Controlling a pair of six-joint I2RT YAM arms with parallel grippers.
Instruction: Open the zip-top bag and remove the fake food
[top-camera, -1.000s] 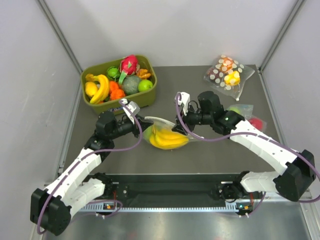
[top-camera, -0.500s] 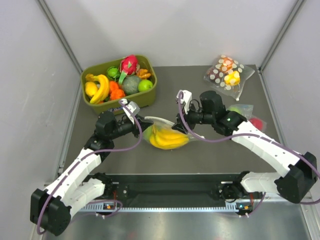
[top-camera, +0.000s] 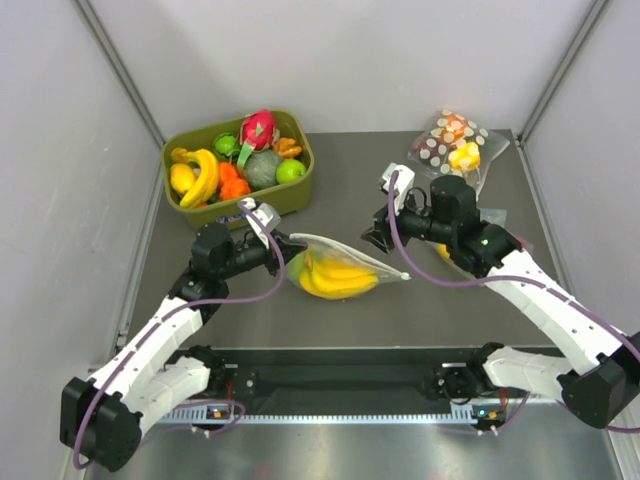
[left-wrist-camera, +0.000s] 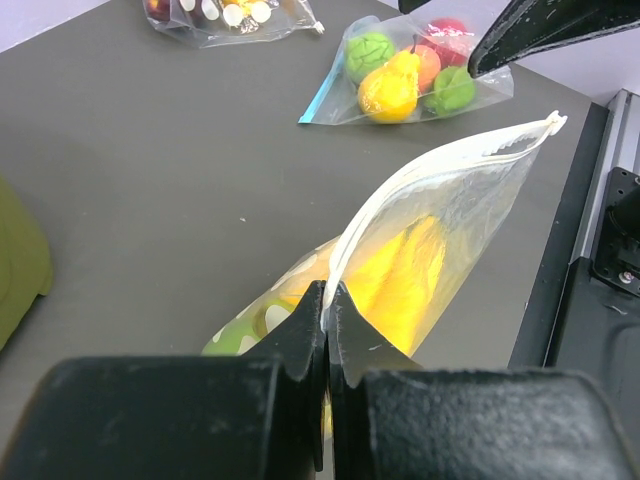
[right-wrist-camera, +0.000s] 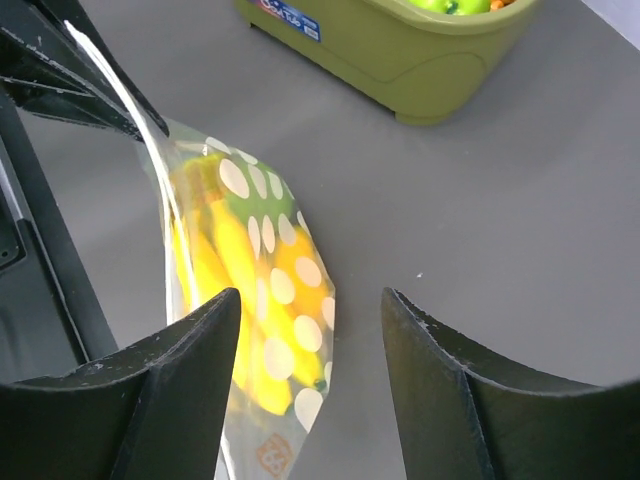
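The zip-top bag (top-camera: 345, 270), clear with white dots, hangs above the table between the arms. It holds the fake food: a yellow banana bunch (top-camera: 335, 280) and a green apple (top-camera: 296, 265). My left gripper (top-camera: 281, 250) is shut on the bag's zip strip (left-wrist-camera: 400, 190) at its left end and holds that edge up. The strip's far end sticks out free. My right gripper (top-camera: 377, 238) is open and empty, a little right of the bag and apart from it. In the right wrist view the bag (right-wrist-camera: 255, 290) lies ahead of the open fingers (right-wrist-camera: 185, 385).
A green bin (top-camera: 290, 200) of toy fruit stands at the back left. A dotted bag with orange and yellow pieces (top-camera: 455, 145) lies at the back right. A plain clear bag of fruit (left-wrist-camera: 410, 75) lies under the right arm.
My right gripper has drawn back to the right, away from the bag, and now stands open. The left gripper still holds the zip strip in the same place.
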